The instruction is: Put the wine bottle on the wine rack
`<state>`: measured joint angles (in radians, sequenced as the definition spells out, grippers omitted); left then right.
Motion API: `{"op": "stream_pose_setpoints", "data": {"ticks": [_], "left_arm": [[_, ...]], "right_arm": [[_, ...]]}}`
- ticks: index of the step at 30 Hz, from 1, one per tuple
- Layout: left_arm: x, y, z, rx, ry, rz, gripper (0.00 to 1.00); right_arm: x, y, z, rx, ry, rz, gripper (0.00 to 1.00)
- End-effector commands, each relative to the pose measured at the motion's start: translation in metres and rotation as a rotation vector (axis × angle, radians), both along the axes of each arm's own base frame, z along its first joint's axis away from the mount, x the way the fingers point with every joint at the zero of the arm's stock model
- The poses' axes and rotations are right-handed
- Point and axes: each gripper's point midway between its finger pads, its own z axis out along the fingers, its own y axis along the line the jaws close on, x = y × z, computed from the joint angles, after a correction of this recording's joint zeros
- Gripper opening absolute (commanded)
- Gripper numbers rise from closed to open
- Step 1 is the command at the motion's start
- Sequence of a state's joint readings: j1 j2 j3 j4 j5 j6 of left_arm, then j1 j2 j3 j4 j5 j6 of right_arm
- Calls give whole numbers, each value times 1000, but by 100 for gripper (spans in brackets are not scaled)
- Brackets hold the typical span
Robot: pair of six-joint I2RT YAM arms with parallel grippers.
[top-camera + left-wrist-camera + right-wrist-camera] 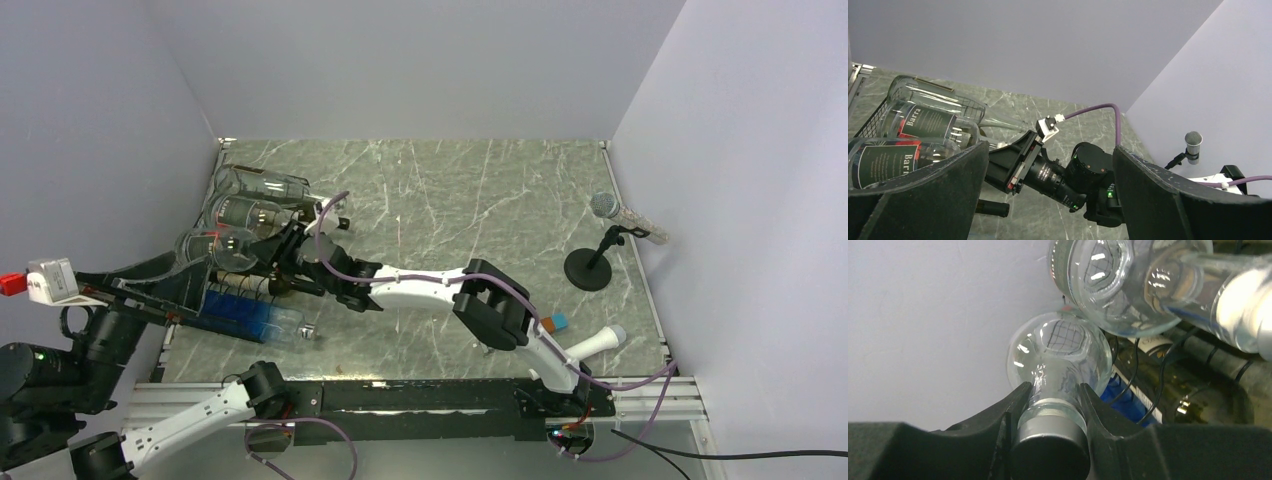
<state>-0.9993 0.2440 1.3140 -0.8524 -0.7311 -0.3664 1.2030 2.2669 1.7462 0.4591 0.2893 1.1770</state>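
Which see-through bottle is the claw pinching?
The clear bottle closest to the arms: the right claw pinches its neck above the dark cap. The other clear bottles lie untouched.

My right gripper (1050, 405) has matt black fingers (998, 435) that look like grainy plastic. Between them the wine bottle (1060, 355) is clear glossy glass with a smooth, dull dark cap (1050, 452). Just beyond my hand, the wine rack (870, 124) is thin black wire.

The upper bottle label (927, 121) reads "Barra"; the lower bottle label (887, 161) seemingly likewise.
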Motion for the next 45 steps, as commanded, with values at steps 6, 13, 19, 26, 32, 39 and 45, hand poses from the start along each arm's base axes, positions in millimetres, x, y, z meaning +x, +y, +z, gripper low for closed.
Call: {"op": "stream_pose_setpoints", "data": {"ticks": [6, 13, 19, 26, 32, 39, 45], "left_arm": [[-6, 11, 3, -63, -5, 7, 98], [-6, 7, 2, -38, -1, -10, 98], [-6, 8, 1, -50, -6, -4, 99], [-5, 9, 1, -66, 17, 1, 99], [-4, -1, 0, -57, 58, -20, 99], [5, -10, -5, -72, 114, 6, 99], [17, -15, -24, -44, 222, 85, 99]], "right_arm": [[-41, 3, 47, 113, 127, 141, 24], [-55, 6, 30, 72, 246, 190, 38], [-59, 3, 17, 65, 278, 210, 53], [-63, 2, 5, 19, 272, 227, 71], [-65, -4, 16, -4, 226, 237, 100], [-67, -19, 36, -20, 108, 234, 100], [-70, -41, 43, -96, -13, 212, 100]]}}
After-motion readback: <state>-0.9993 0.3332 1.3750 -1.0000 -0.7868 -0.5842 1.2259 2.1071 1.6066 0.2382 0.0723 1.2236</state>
